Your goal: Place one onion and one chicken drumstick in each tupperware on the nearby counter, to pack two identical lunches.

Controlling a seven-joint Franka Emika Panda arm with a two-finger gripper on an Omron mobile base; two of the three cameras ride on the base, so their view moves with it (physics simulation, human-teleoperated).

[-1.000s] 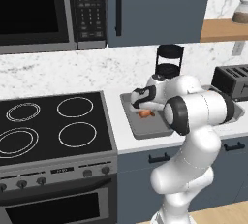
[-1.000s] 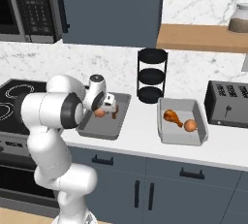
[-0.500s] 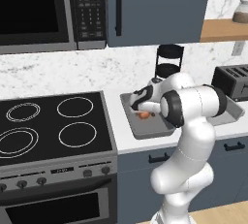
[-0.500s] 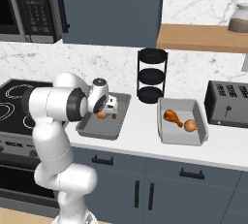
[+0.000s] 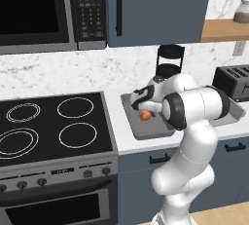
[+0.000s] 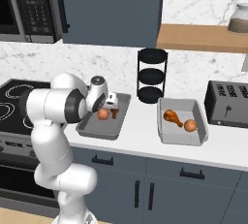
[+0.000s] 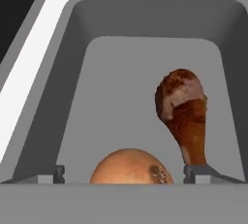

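My gripper (image 6: 110,103) hangs low over the left tupperware (image 6: 99,130) on the counter (image 6: 145,143), jaws open wide. In the hand view an onion (image 7: 131,167) lies on the tray floor between my fingertips (image 7: 58,173). A chicken drumstick (image 7: 186,111) lies beside it, its bone end close to the right finger. From the left base the gripper (image 5: 138,103) is just above the onion (image 5: 145,115). The right tupperware (image 6: 181,136) holds another drumstick (image 6: 172,117) and onion (image 6: 190,125).
A black three-tier rack (image 6: 151,75) stands behind the two trays. A toaster (image 6: 227,104) sits at the right, and the stove (image 5: 48,126) lies left of the counter. A wooden shelf (image 6: 203,39) with a jar and a dark cabinet hang above.
The jaws have spread wider over the left tray. The arm has shifted a little; the onion and drumstick lie in the tray as before.
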